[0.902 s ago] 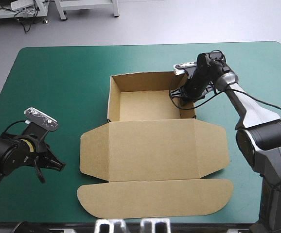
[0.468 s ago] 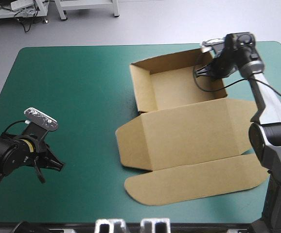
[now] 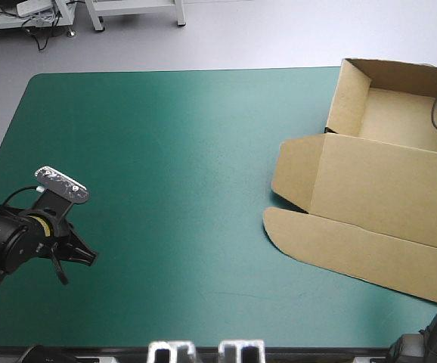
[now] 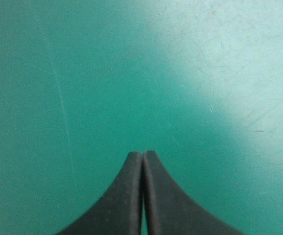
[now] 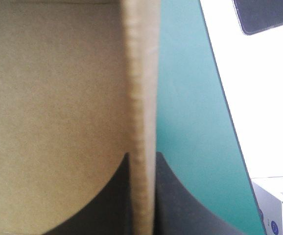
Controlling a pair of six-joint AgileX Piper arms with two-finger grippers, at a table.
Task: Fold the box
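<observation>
The box (image 3: 388, 185), far right on the table (image 3: 165, 151), is pinched by the right jaws — left jaws pressed together.

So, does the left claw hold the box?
No, the left claw is shut on nothing, with only the teal-green cover ahead.

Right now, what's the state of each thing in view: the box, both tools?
box: open tray, walls raised, lid flat, on the right of the teal-green cover.
left tool: shut, empty, over bare cover.
right tool: shut on the box, clamping one tray wall.
</observation>
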